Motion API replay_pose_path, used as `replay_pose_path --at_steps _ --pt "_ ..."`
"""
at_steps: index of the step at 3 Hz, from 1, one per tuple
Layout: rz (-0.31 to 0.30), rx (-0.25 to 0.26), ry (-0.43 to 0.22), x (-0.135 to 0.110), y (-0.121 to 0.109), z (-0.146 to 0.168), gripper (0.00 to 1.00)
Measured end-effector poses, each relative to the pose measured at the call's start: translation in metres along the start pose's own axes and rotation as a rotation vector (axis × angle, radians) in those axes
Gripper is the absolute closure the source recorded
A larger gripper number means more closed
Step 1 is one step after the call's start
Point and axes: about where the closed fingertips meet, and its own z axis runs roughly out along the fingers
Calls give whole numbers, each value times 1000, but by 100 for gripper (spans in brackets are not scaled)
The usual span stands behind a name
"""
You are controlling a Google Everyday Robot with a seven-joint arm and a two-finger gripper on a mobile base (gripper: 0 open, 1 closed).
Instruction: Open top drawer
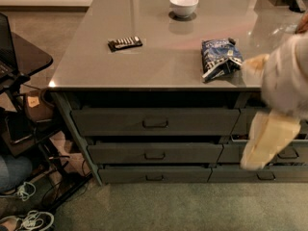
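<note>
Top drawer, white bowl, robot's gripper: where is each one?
top drawer [155,122], camera view, on its centre handle.
white bowl [184,8], camera view, on its outer wall.
gripper [257,153], camera view, at right before the narrower drawers, on its pale lower end.

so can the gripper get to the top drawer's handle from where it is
Probably yes: the gripper hangs to the right, before the narrower drawers, and nothing stands in front of the top drawer or its handle.
</note>
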Motion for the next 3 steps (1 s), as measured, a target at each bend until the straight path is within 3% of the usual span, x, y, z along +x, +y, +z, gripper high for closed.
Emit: replay_pose_path --at_steps 1,2,3 --pt "-84 45 -95 -50 59 12 0" --pt "-145 -12 -218 -105 108 76 0" --pt "-165 -39 -238 -125 133 108 0"
